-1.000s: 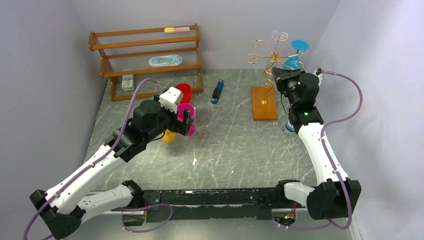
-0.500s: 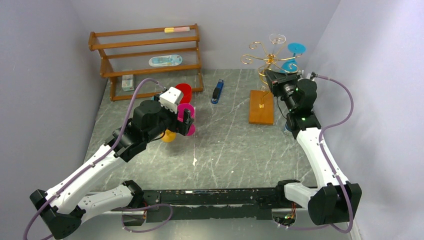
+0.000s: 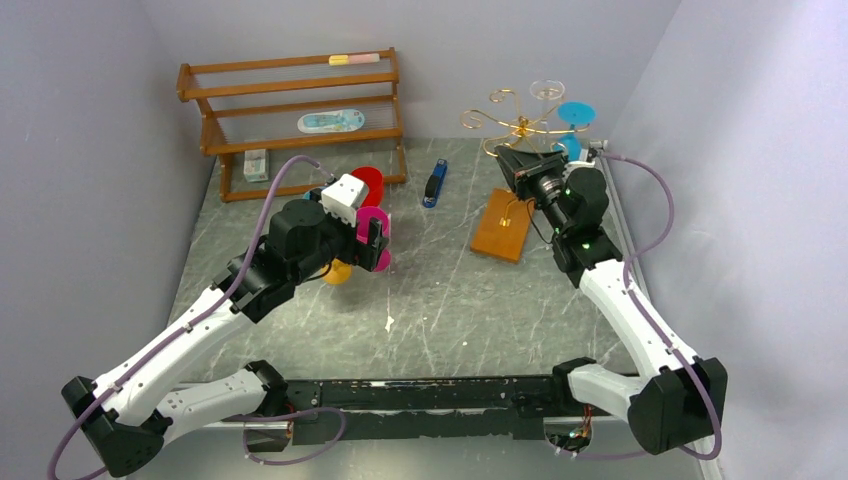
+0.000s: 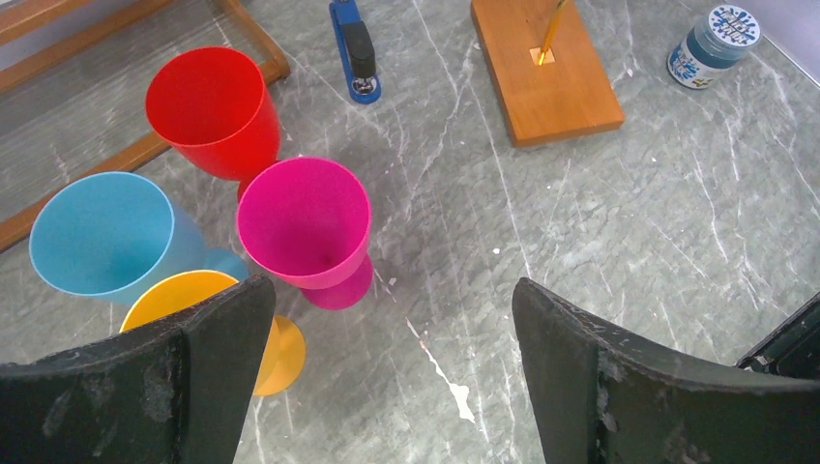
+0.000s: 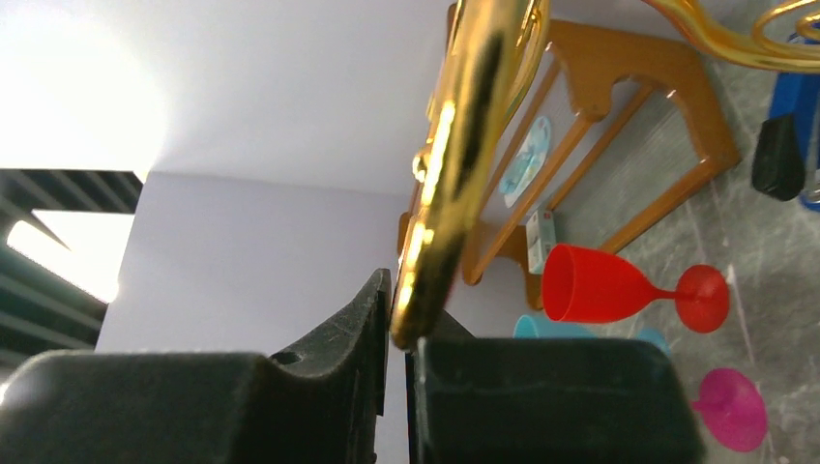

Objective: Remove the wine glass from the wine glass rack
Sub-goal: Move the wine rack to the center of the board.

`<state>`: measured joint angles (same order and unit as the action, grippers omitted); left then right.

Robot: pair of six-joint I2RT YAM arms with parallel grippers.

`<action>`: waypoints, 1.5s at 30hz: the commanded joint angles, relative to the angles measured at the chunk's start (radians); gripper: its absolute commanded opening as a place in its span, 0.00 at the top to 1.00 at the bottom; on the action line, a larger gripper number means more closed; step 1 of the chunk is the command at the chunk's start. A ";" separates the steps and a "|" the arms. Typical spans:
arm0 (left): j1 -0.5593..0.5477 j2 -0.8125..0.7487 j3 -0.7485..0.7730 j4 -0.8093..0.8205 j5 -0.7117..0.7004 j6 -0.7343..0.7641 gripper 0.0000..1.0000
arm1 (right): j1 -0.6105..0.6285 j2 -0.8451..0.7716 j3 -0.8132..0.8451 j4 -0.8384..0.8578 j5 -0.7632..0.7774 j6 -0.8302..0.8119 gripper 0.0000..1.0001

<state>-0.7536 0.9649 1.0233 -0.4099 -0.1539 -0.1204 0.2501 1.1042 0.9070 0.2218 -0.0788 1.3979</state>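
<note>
Right wrist view: my right claw (image 5: 404,353) is pressed almost together, pinching a gold wire of the wine glass rack (image 5: 459,135).
Rack: it stands at 1 o'clock on the table (image 3: 440,290), with its orange-brown base (image 3: 502,226) lying askew to the table's edges.
Glasses: a clear wine glass (image 3: 546,90) and a blue wine glass (image 3: 575,113) sit on the scroll arms at 1 o'clock from my right claw, near the back corner.
Left claw: my left claw (image 4: 392,290) is spread wide and holds nothing, at 10 o'clock from the table's middle.
Beneath it: a pink goblet (image 4: 305,217), red goblet (image 4: 208,101), blue goblet (image 4: 97,232) and yellow goblet (image 4: 174,295) stand bunched together.
Further out: a blue stapler (image 3: 434,184) lies at 12 o'clock, a wooden slatted shelf (image 3: 290,100) at 11 o'clock, and a small jar (image 4: 713,43) near the base.
</note>
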 commanded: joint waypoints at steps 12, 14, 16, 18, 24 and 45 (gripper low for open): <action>0.006 -0.013 0.005 -0.001 0.002 -0.004 0.03 | 0.202 -0.047 -0.046 0.262 0.108 -0.016 1.00; 0.005 -0.012 0.005 0.003 0.007 -0.004 0.03 | 0.216 -0.072 -0.073 0.264 0.137 -0.030 1.00; 0.006 -0.010 0.008 0.002 0.010 -0.004 0.03 | 0.223 -0.101 -0.089 0.234 0.166 -0.046 1.00; 0.006 -0.008 0.016 -0.011 0.008 -0.002 0.03 | 0.227 -0.127 -0.108 0.213 0.185 -0.056 1.00; 0.005 -0.019 0.006 0.003 0.013 -0.016 0.03 | 0.227 -0.163 -0.117 0.150 0.199 -0.043 0.90; 0.006 0.011 0.024 -0.008 0.042 -0.045 0.03 | 0.227 -0.275 -0.070 -0.142 0.157 -0.186 0.56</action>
<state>-0.7532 0.9630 1.0245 -0.4160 -0.1394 -0.1524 0.4728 0.8490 0.7891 0.1146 0.0856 1.2728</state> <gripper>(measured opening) 0.968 0.433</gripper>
